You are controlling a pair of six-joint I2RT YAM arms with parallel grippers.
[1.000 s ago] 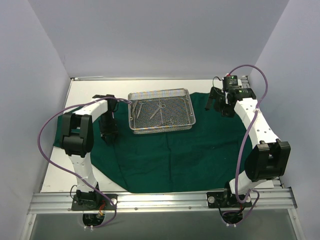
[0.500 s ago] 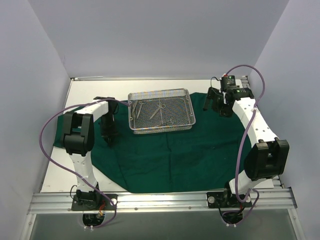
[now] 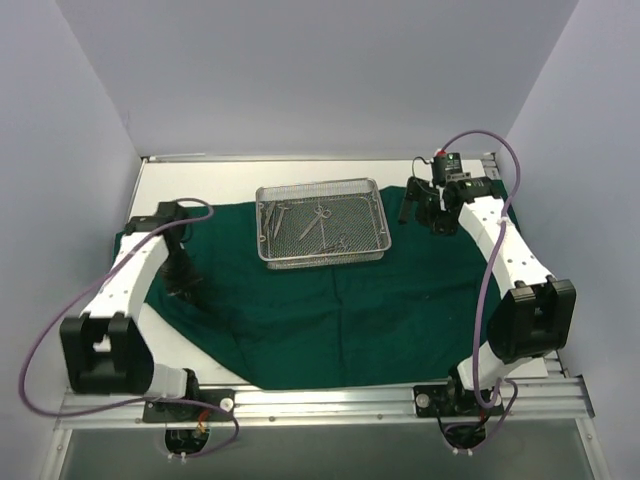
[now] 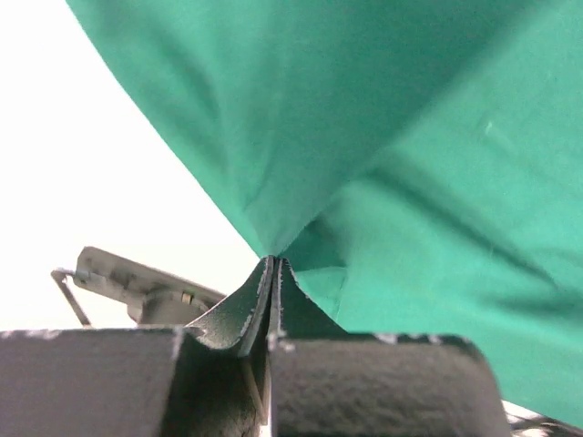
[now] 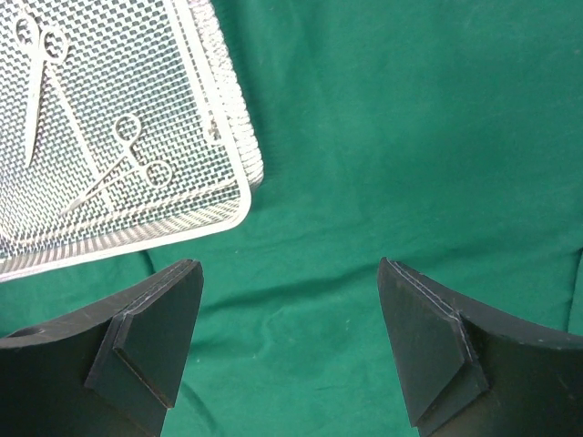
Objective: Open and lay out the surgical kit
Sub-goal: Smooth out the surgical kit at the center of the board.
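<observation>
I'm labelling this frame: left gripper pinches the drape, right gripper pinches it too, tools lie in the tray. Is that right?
No: the right gripper is open over the drape, holding nothing, as the right wrist view shows. The left gripper does pinch the drape, and the tools lie in the tray.

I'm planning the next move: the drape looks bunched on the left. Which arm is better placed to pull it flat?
Likely left: the left tool is shut on a fold of the green drape there; the right tool hangs open over the cloth beside the wire-mesh tray, gripping nothing.
</observation>
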